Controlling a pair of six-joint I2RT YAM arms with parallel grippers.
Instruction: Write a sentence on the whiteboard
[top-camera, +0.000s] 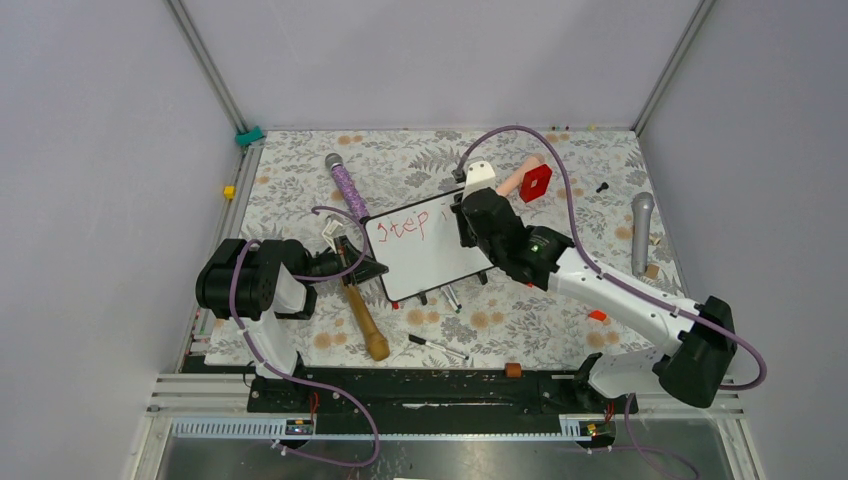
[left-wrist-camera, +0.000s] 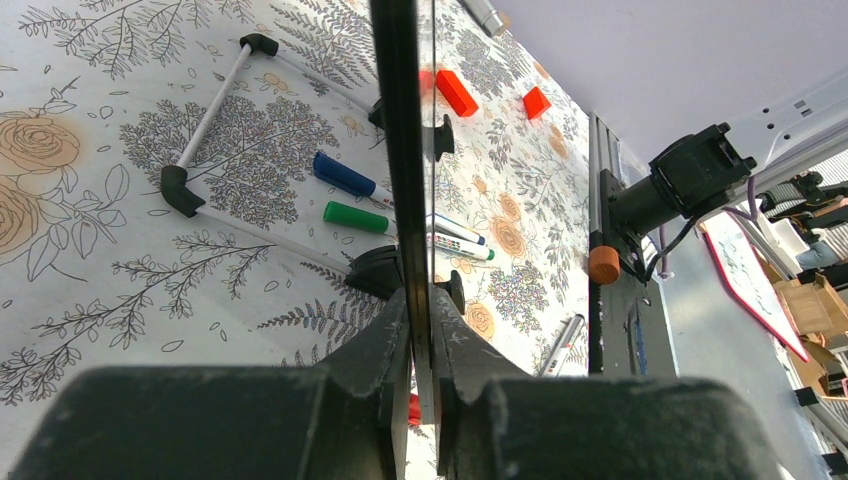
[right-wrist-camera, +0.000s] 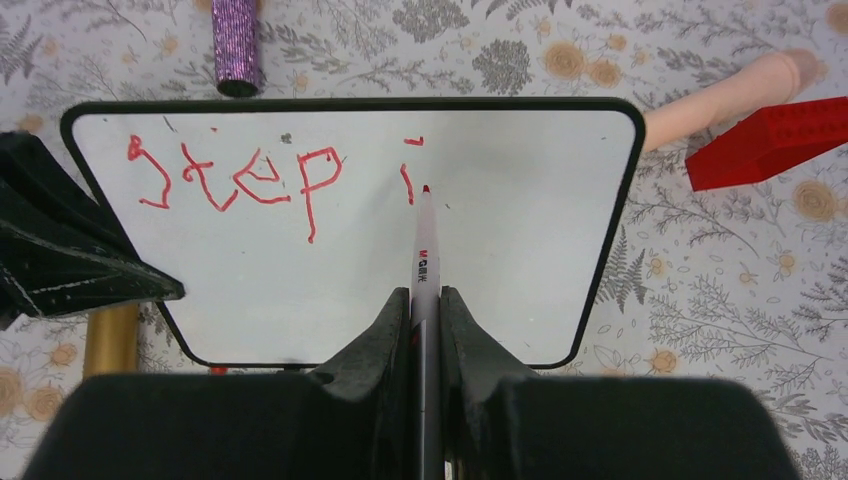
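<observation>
On the floral bench (top-camera: 520, 330) the whiteboard (right-wrist-camera: 520, 260) stands just ahead of the right tool (right-wrist-camera: 425, 300). Its left edge is pinched between the closed fingers of the left tool (left-wrist-camera: 420, 300), a clamp I judge is meant to stop it sliding under the pen's push. The right tool is shut tight on a red marker (right-wrist-camera: 424, 255), held lengthwise so the tip reaches forward to the board. The sentence (right-wrist-camera: 240, 180), reading only "step i", runs leftward from that tip.

Free: whiteboard (right-wrist-camera: 520, 260) right half; left claw (top-camera: 364, 268) blocks left edge; red block (top-camera: 536, 183) near far corner
</observation>
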